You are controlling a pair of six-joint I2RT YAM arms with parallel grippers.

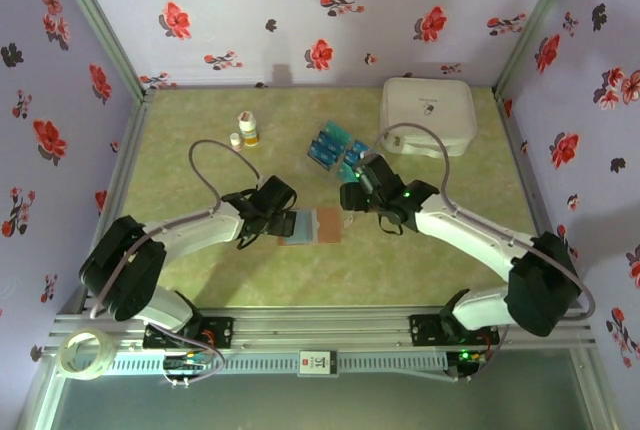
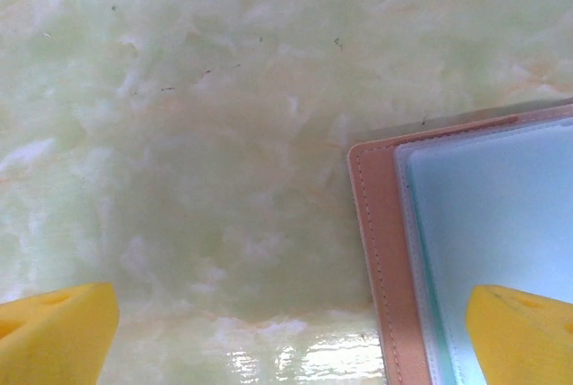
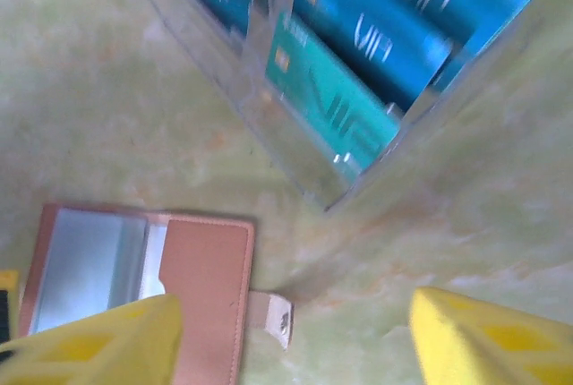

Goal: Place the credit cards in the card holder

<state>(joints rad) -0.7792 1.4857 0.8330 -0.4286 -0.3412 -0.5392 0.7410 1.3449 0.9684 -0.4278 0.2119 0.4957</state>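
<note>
High rear view over the whole table (image 1: pixel 400 270); close downward wrist views, both onto the card holder (image 2: pixel 380 251).

Credit cards (image 3: pixel 372 40), right wrist view: pale slanted "VIP" on the blue ones, legible on at least two; teal card (image 3: pixel 327 98) carries the same style of lettering, too blurred to be sure; no digits legible on any. Top view: white case (image 1: pixel 428 110) has a small dark mark on its lid, unreadable; little bottle (image 1: pixel 248 131) has a label band, unreadable; tag (image 1: pixel 314 362) on the front rail, white with a red patch, print too small to read.
</note>
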